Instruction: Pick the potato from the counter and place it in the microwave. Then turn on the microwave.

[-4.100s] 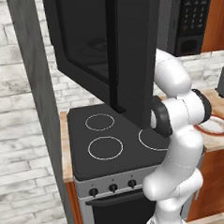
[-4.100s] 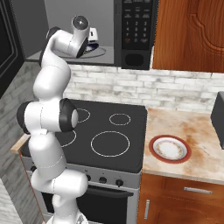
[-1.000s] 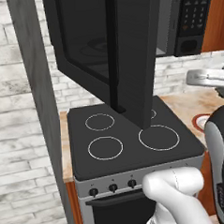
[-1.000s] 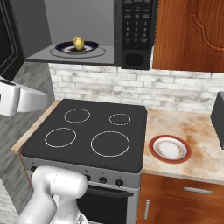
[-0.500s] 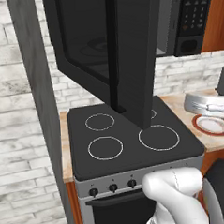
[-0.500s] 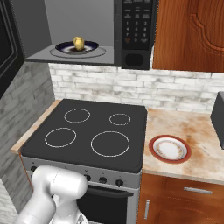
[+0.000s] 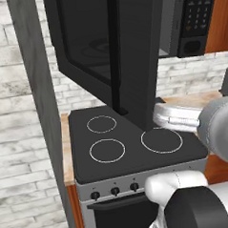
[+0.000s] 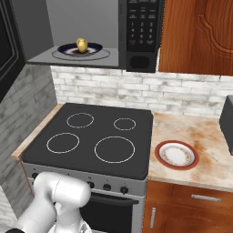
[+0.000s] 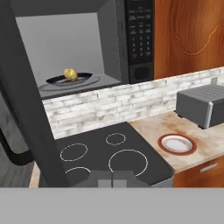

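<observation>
The potato (image 8: 82, 44) is a small yellow lump standing on a dark plate inside the microwave (image 8: 139, 32); the hand view shows the potato (image 9: 69, 73) there too. The microwave's door (image 7: 131, 52) hangs wide open to the left, and the keypad (image 9: 139, 35) sits to the right of the cavity. My gripper (image 9: 113, 178) is shut with nothing between its fingertips. It is well back from the microwave, in front of the stove and facing the open cavity. The tan counter (image 8: 205, 136) lies right of the stove.
A black stovetop (image 8: 91, 136) with white rings lies under the microwave. A white plate with a red rim (image 8: 176, 154) rests on the counter beside it, and a grey toaster (image 9: 203, 105) stands farther right. The open door's edge (image 9: 22, 96) juts out at the left.
In the left base view the arm's white end part has swung from the right edge leftward to over the stove's right side. The potato has stayed on its plate. The gripper stays shut.
</observation>
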